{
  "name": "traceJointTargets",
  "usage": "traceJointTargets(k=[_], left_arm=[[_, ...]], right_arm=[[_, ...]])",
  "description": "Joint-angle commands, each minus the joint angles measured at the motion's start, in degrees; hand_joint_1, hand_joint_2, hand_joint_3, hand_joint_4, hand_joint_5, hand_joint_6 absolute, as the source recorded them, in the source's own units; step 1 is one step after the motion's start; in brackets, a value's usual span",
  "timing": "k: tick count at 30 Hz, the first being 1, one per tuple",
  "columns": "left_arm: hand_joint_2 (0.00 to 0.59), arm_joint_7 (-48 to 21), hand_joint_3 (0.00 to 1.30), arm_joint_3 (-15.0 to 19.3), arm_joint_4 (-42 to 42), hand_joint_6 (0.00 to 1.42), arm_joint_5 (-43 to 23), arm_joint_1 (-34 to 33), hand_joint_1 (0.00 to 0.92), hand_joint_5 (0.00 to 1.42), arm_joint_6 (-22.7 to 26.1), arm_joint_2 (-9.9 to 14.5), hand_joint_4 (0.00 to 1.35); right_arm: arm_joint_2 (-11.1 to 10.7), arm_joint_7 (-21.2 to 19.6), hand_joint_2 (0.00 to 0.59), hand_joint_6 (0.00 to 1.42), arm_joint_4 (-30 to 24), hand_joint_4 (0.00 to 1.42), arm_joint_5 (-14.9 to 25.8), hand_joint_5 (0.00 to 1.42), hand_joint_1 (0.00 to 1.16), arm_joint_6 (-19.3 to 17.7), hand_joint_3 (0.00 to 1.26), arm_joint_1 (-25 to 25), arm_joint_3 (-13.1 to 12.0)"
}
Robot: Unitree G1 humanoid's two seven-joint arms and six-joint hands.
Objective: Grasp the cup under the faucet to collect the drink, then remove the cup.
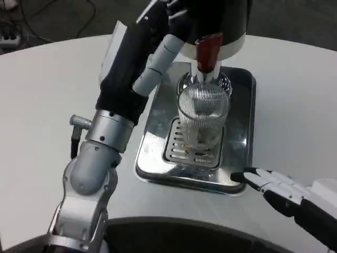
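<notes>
The ribbed clear glass cup (203,117) stands upright on the slotted grate (192,150) of the steel drip tray (243,132), directly beneath the dark red faucet lever (207,52) of the dispenser (221,26), placed so the drink falls into it and spills drain through the grate. The left hand (158,66) reaches up left of the cup toward the faucet, likely to work the lever; whether it grips anything cannot be told. The right hand (276,187) waits empty, fingers extended, above the table (47,95) just right of the tray's near corner.

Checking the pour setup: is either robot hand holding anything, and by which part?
The right robot hand holds nothing. The left robot hand reaches up by the faucet; any grip there cannot be told. The glass cup stands unheld.
</notes>
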Motion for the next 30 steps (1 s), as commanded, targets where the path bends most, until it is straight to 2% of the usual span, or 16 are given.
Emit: traceJointTargets(k=[1,10,17,19,23,30], left_arm=[[0.113,-2.6,0.23,-0.1,-0.8,0.26,-1.5,0.3,0.136,0.29,2.2,-2.1,0.21],[0.115,-5.6,0.23,-0.1,-1.6,0.27,-2.9,0.0,0.138,0.30,6.4,-4.0,0.21],[0.117,-11.1,0.23,-1.0,-1.2,0.28,-2.8,-1.7,0.139,0.30,10.5,-2.8,0.21],[0.117,-12.8,0.23,-1.4,-1.5,0.28,-2.1,-1.9,0.138,0.30,11.2,-1.5,0.21],[0.122,-14.0,0.24,-3.1,-3.3,0.31,3.1,-2.2,0.113,0.33,9.3,2.7,0.25],[0.099,-15.7,0.25,-5.3,-5.4,0.29,9.3,-2.3,0.006,0.33,5.5,8.2,0.26]], right_arm=[[0.4,-0.7,0.473,0.00,-0.8,0.00,0.1,0.00,0.55,-0.3,0.06,0.4,0.0],[0.5,-0.9,0.474,0.00,-0.8,0.00,-0.1,0.00,0.54,-0.2,0.06,0.2,0.6],[0.5,-1.1,0.474,0.00,-0.8,0.00,-0.2,0.00,0.54,0.0,0.06,0.0,0.9],[0.4,-1.2,0.474,0.00,-0.8,0.00,-0.2,0.00,0.54,0.1,0.06,-0.2,1.0],[0.3,-1.2,0.474,0.00,-0.8,0.00,-0.3,0.00,0.54,0.4,0.06,-0.6,1.2],[0.5,-1.4,0.474,0.00,-0.8,0.00,-0.3,0.00,0.54,0.6,0.06,-1.3,1.4]])
